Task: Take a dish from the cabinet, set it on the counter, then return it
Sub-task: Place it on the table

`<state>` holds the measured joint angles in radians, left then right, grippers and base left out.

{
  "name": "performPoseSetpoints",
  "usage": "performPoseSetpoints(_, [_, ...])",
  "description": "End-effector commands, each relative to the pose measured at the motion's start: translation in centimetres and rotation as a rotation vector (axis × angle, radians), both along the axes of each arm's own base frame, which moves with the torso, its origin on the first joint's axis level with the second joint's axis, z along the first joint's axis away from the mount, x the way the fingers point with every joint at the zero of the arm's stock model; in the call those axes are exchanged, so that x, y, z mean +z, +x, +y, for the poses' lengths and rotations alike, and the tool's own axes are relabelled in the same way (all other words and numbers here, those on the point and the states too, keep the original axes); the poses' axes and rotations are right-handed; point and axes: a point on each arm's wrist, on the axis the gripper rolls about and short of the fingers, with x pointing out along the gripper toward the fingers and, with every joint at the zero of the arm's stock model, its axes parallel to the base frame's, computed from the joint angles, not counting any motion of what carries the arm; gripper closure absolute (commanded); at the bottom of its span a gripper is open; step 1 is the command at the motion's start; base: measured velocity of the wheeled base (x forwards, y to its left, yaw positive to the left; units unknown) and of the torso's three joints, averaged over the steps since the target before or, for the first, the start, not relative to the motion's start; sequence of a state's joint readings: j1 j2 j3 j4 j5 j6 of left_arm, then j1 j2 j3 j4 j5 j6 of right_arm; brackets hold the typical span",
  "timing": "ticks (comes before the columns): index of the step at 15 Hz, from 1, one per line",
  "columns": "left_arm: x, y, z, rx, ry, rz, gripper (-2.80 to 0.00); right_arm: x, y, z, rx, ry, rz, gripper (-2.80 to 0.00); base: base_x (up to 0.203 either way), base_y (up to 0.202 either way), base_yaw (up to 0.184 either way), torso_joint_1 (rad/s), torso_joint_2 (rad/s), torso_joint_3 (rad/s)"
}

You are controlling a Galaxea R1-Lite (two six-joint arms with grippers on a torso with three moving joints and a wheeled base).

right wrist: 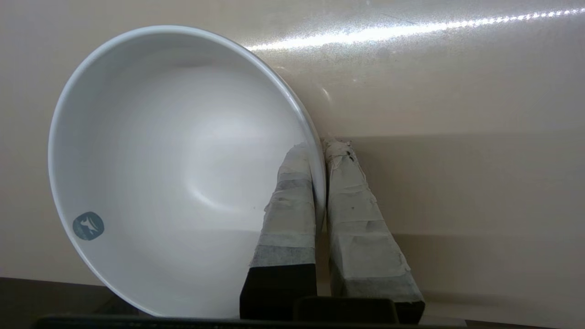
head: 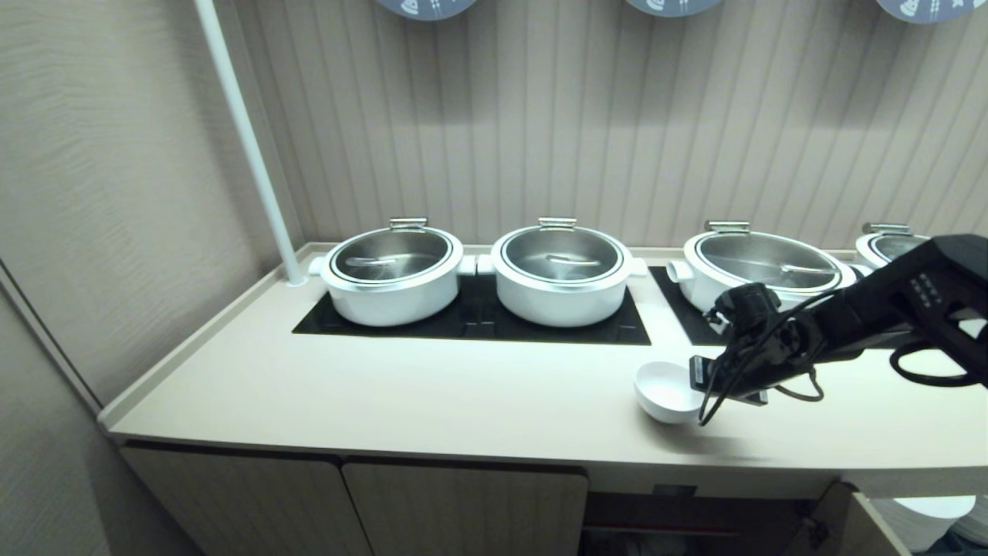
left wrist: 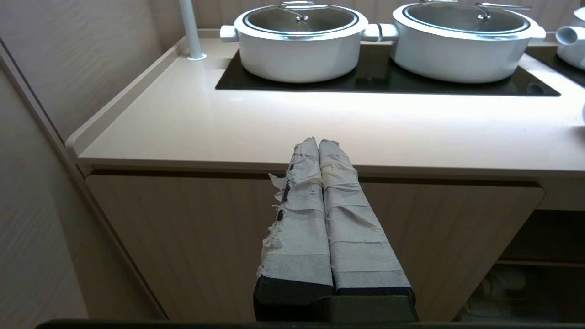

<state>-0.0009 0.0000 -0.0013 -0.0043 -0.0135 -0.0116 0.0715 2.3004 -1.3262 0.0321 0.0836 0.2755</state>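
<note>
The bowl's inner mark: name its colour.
Grey-blue, on the white bowl; right wrist view shows it best.

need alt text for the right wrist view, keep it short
The right gripper, its jaws wrapped in pale tape, is shut on the rim of the dish, one jaw inside it and one outside. The small white bowl is tilted, with a small grey-blue logo on its inner wall, over the glossy beige counter.

The right arm (head: 888,316) reaches in from the right side, and the right gripper (right wrist: 320,148) is closed on a thin rim. The left gripper (left wrist: 318,144) points forward, its taped fingers (left wrist: 301,219) pressed together.
</note>
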Motion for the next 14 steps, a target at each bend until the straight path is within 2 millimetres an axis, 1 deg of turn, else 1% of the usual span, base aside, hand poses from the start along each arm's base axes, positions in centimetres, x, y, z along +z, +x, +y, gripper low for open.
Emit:
performPoseSetpoints(1, [0.01,0.0,0.0,-0.001,-0.001,-0.001,0.0,-0.1,0.05,0.03,-0.001,0.002,0.002,0.0,0.0,0.0,0.0,0.0,0.0,0.0])
performPoseSetpoints(9, [0.01,0.0,0.0,-0.001,-0.001,-0.001,0.0,-0.21,0.02,0.03,-0.001,0.001,0.006,0.0,0.0,0.0,0.0,0.0,0.0,0.0])
performPoseSetpoints(10, [-0.03,0.01,0.0,-0.001,-0.001,0.001,0.0,-0.24,-0.01,0.03,-0.001,0.001,0.008,-2.8,0.0,0.0,0.0,0.0,0.0,0.0])
performPoseSetpoints(14, [0.01,0.0,0.0,0.0,-0.001,-0.001,0.0,-0.1,0.14,0.04,-0.009,0.007,-0.003,-2.8,0.0,0.0,0.0,0.0,0.0,0.0])
